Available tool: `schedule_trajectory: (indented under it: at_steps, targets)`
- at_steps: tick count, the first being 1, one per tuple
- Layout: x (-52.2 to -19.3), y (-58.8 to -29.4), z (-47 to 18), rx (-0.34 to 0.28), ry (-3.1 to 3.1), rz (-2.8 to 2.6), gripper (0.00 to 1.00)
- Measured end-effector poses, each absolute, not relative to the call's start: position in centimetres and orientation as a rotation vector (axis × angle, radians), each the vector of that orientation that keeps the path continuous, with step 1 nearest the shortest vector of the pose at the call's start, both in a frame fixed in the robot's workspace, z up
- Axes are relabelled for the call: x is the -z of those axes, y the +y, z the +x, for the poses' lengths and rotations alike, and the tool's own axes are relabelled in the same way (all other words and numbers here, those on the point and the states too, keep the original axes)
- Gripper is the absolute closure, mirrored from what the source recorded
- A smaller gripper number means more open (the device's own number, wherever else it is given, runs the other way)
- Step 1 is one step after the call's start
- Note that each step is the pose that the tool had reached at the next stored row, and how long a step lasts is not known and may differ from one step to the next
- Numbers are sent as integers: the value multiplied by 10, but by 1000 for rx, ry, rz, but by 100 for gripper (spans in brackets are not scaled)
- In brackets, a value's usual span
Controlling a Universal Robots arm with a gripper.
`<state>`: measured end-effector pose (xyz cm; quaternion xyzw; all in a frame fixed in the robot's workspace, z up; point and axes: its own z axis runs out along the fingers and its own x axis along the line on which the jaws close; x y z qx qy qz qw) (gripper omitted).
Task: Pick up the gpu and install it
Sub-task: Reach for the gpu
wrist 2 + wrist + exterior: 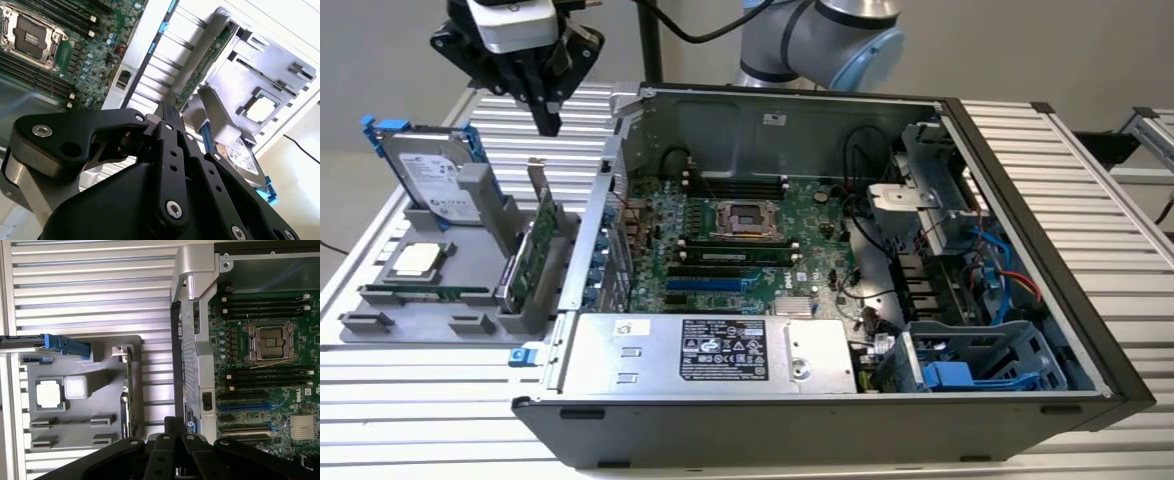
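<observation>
The hand (547, 122) hangs above the gpu (538, 245), lower edge hidden by holder (414, 335).

Robot lab bench, not a home. I work over a ribbed aluminium-profile table (1067, 180). An open desktop computer case (854, 430) lies on it, its motherboard (654, 230) exposed. At the exterior view's left, a grey fixture tray (400, 325) holds loose parts in slots. A bare grey wall (374, 50) stands far behind.

The gpu (534, 250) stands upright on edge in the grey holder (414, 318) beside the case (854, 420).
</observation>
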<state>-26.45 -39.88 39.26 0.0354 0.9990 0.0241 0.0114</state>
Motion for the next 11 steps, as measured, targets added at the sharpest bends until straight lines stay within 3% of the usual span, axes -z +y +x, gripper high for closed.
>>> schedule_trajectory:
  at_steps: [11]
  targets:
    - [-393, -399, -281, -75, 3116, 110, 100]
